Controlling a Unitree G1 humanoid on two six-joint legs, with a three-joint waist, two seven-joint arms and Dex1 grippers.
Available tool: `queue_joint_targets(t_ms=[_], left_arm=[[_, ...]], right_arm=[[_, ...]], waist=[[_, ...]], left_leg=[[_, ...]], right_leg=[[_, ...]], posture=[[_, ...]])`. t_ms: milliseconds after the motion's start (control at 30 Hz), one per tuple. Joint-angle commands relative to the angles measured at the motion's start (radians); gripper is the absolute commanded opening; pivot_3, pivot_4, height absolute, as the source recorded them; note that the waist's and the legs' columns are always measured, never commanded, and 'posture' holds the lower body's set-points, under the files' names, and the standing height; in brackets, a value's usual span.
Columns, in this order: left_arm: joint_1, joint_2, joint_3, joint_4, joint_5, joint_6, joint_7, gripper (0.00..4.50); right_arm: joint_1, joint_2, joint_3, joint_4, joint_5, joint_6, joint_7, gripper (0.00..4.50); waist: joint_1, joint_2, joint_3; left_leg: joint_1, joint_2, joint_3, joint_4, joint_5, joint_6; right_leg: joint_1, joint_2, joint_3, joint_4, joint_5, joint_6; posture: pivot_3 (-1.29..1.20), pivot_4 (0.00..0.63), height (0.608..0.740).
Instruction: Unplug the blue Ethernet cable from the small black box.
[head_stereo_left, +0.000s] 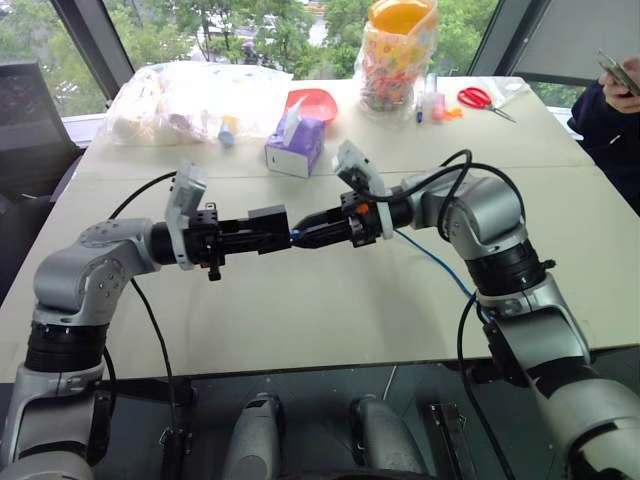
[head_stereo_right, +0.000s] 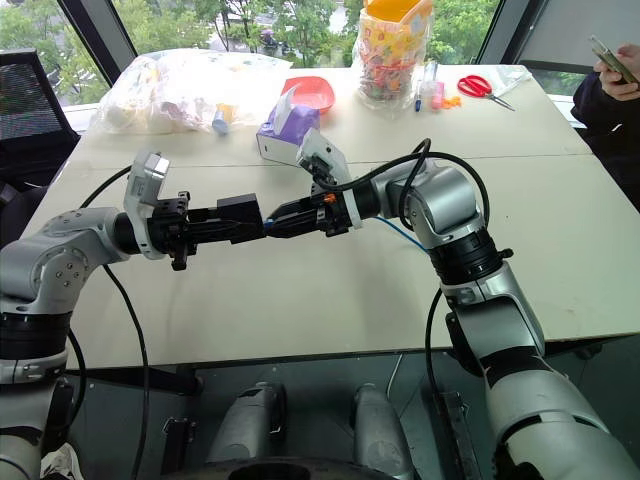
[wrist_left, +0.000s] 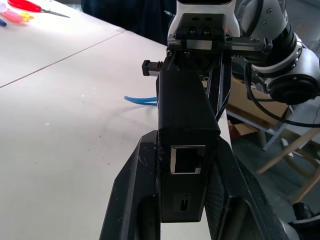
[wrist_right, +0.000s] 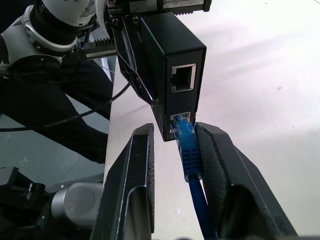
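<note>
The small black box (head_stereo_left: 267, 222) is held clamped between the fingers of the left gripper (head_stereo_left: 262, 232) above the table (head_stereo_left: 300, 310), level, so that its port side is offered rightward. There the plug of the blue Ethernet cable (wrist_right: 188, 146), seated in the lower port, is flanked by the right gripper (wrist_right: 177, 165), whose fingers are narrowed about it; contact is uncertain on one side. The cord trails right.

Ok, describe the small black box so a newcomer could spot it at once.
Above the near half of the pale table, the two arms meet tip to tip. The left tool holds the small black box there. The blue Ethernet cable is plugged into its lower port.
</note>
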Motion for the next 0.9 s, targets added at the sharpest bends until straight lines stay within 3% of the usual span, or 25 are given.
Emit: queue_joint_targets(t_ms=[33,167,500,900], left_arm=[[-0.014,-0.002,0.007,-0.029,0.001,-0.016,0.011,0.52],[-0.007,0.002,0.006,-0.037,0.003,-0.017,0.009,0.52],[-0.017,0.006,0.007,-0.036,0.007,-0.016,0.005,0.52],[-0.034,0.074,0.056,0.023,0.025,-0.033,-0.035,0.52]], right_arm=[[-0.028,-0.001,0.003,-0.012,0.011,-0.015,0.018,1.30],[-0.030,-0.002,0.003,-0.006,0.009,-0.021,0.023,0.06],[-0.030,-0.004,0.008,0.000,-0.004,-0.037,0.034,0.06],[-0.007,-0.075,-0.038,0.123,-0.078,-0.220,-0.001,0.06]], waist=[[0.000,0.000,0.000],[0.001,0.000,0.000],[0.000,0.000,0.000],[0.000,0.000,0.000]], left_leg=[[0.000,0.000,0.000,0.000,0.000,0.000],[0.000,0.000,0.000,0.000,0.000,0.000],[0.000,0.000,0.000,0.000,0.000,0.000],[0.000,0.000,0.000,0.000,0.000,0.000]], right_leg=[[0.000,0.000,0.000,0.000,0.000,0.000],[0.000,0.000,0.000,0.000,0.000,0.000],[0.000,0.000,0.000,0.000,0.000,0.000],[0.000,0.000,0.000,0.000,0.000,0.000]], posture=[[0.00,0.150,0.735],[0.00,0.150,0.735],[0.00,0.150,0.735],[0.00,0.150,0.735]])
